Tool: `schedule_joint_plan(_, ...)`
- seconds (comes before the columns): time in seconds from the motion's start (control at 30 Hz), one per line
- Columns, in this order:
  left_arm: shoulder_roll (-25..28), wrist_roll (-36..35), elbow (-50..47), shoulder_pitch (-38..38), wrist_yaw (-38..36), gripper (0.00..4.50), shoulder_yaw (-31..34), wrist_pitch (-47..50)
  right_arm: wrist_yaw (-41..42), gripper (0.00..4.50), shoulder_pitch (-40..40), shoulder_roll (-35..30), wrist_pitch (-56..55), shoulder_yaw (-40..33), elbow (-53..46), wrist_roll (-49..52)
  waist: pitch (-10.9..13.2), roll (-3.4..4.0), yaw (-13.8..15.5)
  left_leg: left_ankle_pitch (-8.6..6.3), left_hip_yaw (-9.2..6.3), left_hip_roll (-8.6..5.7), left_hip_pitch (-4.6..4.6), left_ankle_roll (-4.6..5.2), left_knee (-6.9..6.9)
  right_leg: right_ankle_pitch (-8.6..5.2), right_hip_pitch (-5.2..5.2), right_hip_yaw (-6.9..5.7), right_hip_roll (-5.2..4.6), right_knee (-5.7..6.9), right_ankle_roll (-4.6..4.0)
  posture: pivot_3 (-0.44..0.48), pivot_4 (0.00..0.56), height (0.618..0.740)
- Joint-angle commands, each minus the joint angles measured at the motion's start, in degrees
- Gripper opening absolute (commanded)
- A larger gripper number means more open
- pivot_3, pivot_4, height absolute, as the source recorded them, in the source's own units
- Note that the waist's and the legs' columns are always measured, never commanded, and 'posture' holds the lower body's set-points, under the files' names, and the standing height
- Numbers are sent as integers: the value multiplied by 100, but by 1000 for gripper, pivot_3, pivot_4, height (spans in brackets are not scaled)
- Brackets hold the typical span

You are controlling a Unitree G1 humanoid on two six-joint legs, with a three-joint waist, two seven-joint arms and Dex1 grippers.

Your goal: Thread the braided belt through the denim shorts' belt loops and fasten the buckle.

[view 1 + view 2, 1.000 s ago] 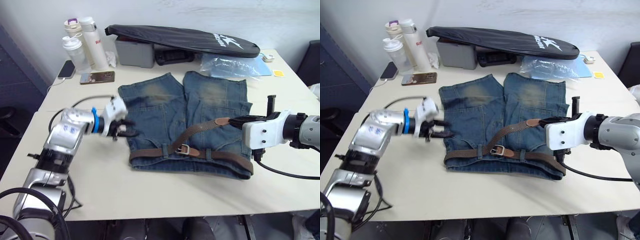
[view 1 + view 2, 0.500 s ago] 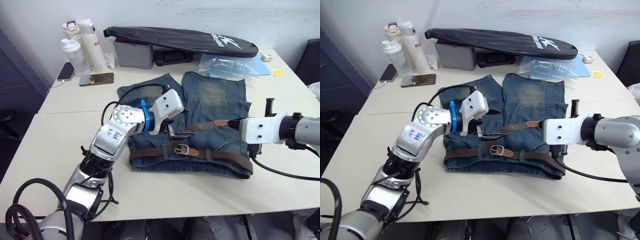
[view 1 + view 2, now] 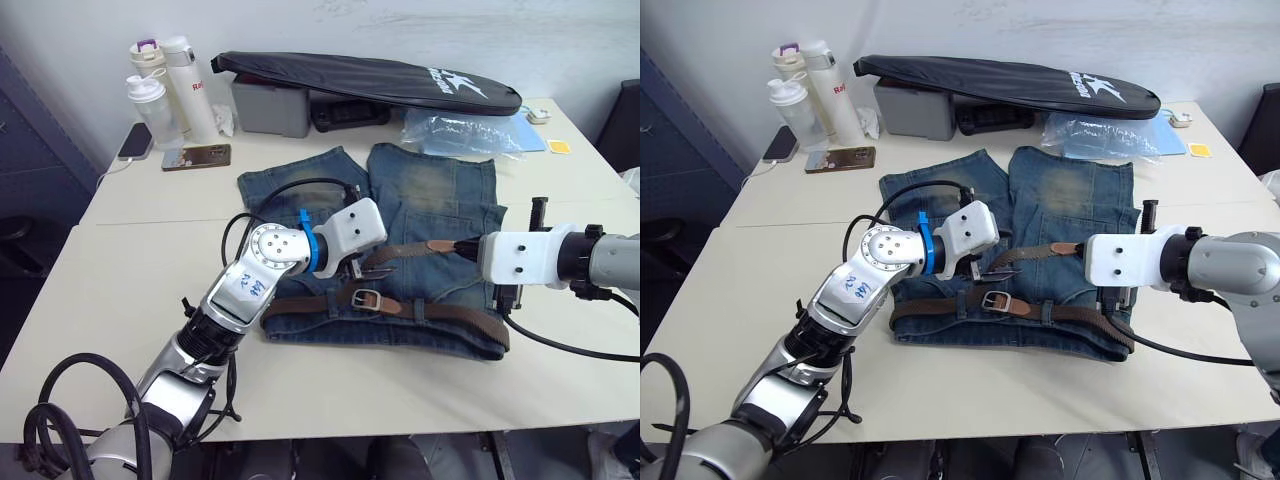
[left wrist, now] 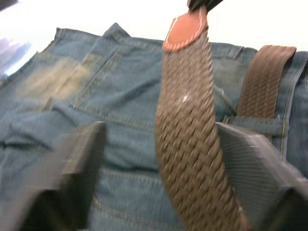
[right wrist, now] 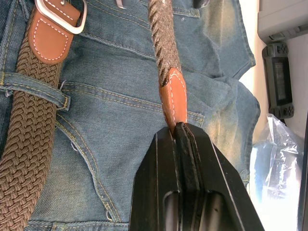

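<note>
Centre of frame, on the desk [image 3: 90,330]: denim shorts [image 3: 430,215] lie flat, waistband toward the lower edge
Braided belt [image 3: 400,255]: one run passes under the belt loops [image 3: 418,308] along the waistband; free tail rises diagonally toward the right of frame
Long axis of tail: lower left to upper right, reddish tip leading
Right tool [image 5: 179,132]: clamped on the tip, judged to keep the tail taut and raised
Left tool [image 4: 159,159]: fingers wide, one on each side of the tail, not gripping, probably placed to take it
Buckle [image 3: 366,297]: at mid-waistband, not yet fastened
</note>
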Motion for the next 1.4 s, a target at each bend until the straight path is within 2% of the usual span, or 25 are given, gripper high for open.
schedule_joint_plan(0.03,-18,38,-149,32,31,1646,83,-127,-1,0,-91,-76,48,-206,-262,80,0,1,-8,0,0,0,1,0,0,0,0,0,0,0,0,0,150,645)
schedule_joint_plan(0.13,-4,72,-107,50,7,156,49,-187,4,0,-108,-70,98,-201,-294,101,0,1,-6,0,0,1,1,0,-1,0,0,0,0,1,0,0,150,645)
schedule_joint_plan(0.17,-6,77,-84,60,3,44,48,-204,4,0,-121,-57,158,-212,-322,138,0,1,-4,0,0,0,1,0,0,0,0,0,0,1,0,0,150,645)
schedule_joint_plan(0.6,-134,-306,224,111,0,44,544,104,-10,0,-258,147,1358,-595,-713,1305,1,-1,-8,0,-3,1,0,0,0,0,1,-3,0,0,-1,0,150,645)
schedule_joint_plan(0.63,-127,-333,243,121,11,0,604,157,12,707,-267,128,1451,-638,-710,1389,-1,2,-8,0,-3,1,0,0,0,0,1,-3,0,-1,-1,0,150,645)
schedule_joint_plan(0.73,-161,-498,243,167,75,0,836,397,120,1813,-172,57,1802,-788,-813,1712,0,0,1,0,-7,1,0,0,-3,1,2,-7,0,-4,-1,0,150,645)
schedule_joint_plan(0.77,-201,-588,222,188,124,0,952,533,140,2408,-139,36,1922,-851,-854,1814,0,0,2,0,-8,1,0,0,-2,1,4,-7,0,-3,-1,0,150,645)
schedule_joint_plan(0.9,-379,-1072,-97,416,395,0,1512,1424,171,4324,103,-68,2409,-988,-1104,2120,0,0,5,0,-10,0,-1,1,-3,1,6,-9,-1,-5,-1,0,150,645)
schedule_joint_plan(1.1,-135,-1391,-594,895,548,0,1816,2093,-619,4423,681,485,2206,-104,-1525,1603,0,0,-11,-1,-30,5,12,0,-9,1,33,-26,6,-25,-1,0,150,645)
schedule_joint_plan(1.23,-24,-1411,-602,892,605,0,1821,2111,-1136,4423,1044,744,1542,721,-1454,629,0,0,15,-1,-36,1,11,0,-5,2,44,-29,1,-35,0,0,150,645)
schedule_joint_plan(1.4,42,-1264,-363,687,649,0,1650,1877,-1736,4423,1187,977,786,1163,-1202,-412,1,-1,44,-1,-36,-6,9,0,-5,4,48,-32,-1,-44,5,0,150,645)
